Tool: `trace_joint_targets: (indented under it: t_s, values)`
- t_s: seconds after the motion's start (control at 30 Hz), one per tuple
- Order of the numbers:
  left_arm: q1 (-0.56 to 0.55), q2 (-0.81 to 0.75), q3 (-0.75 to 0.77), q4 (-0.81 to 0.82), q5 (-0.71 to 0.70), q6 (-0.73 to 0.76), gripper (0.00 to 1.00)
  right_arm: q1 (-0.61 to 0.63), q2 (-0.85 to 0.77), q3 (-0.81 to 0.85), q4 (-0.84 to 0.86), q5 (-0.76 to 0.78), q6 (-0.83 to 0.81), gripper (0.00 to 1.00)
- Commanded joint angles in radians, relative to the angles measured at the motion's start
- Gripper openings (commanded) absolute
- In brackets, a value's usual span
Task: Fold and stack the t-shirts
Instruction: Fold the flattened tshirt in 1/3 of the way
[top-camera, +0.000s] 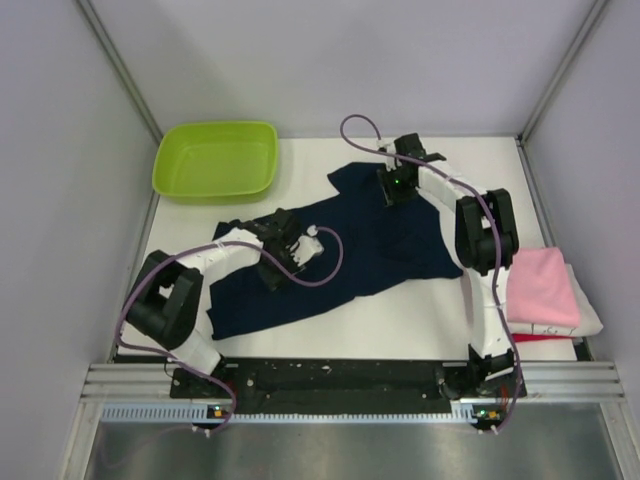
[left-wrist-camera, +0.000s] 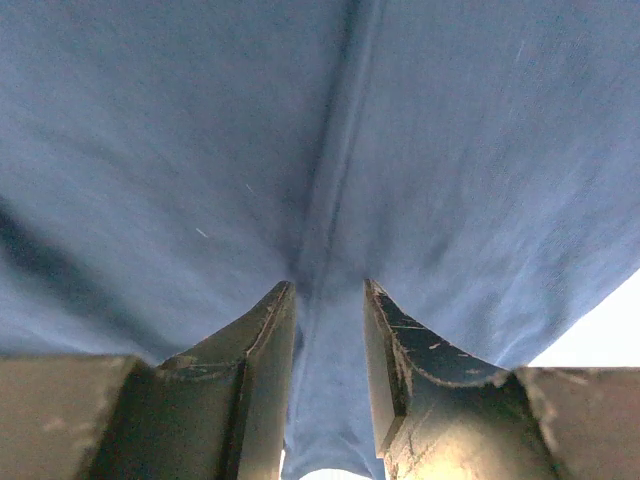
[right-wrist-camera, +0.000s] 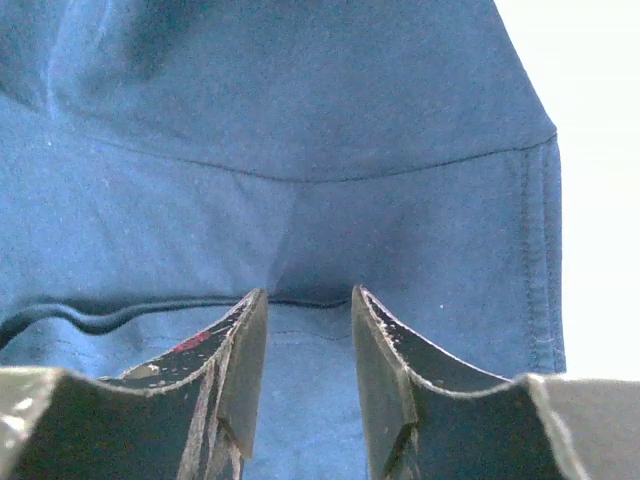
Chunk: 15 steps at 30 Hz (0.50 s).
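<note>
The dark navy t-shirt lies spread and rumpled across the middle of the white table. My left gripper is down on its near-left part and is part open, with a ridge of the navy cloth between the jaws. My right gripper is down on the shirt's far part, closing on a hemmed edge of the cloth at its tips. A folded pink t-shirt lies at the right edge on top of a white one and a red one.
A lime green plastic tub stands at the far left of the table. Grey walls close in the left, back and right sides. Bare white table shows in front of the navy shirt.
</note>
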Motion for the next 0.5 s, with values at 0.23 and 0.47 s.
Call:
trace_joint_targets:
  t_s: [0.23,0.47]
  values:
    - [-0.001,-0.087,-0.249,0.019,-0.138,0.069,0.38,-0.002,0.036,0.081,-0.037,0.044,-0.051,0.0]
    - [-0.04,-0.027,-0.278,0.048,-0.147,0.066,0.4,-0.002,-0.014,0.165,-0.037,0.069,-0.039,0.0]
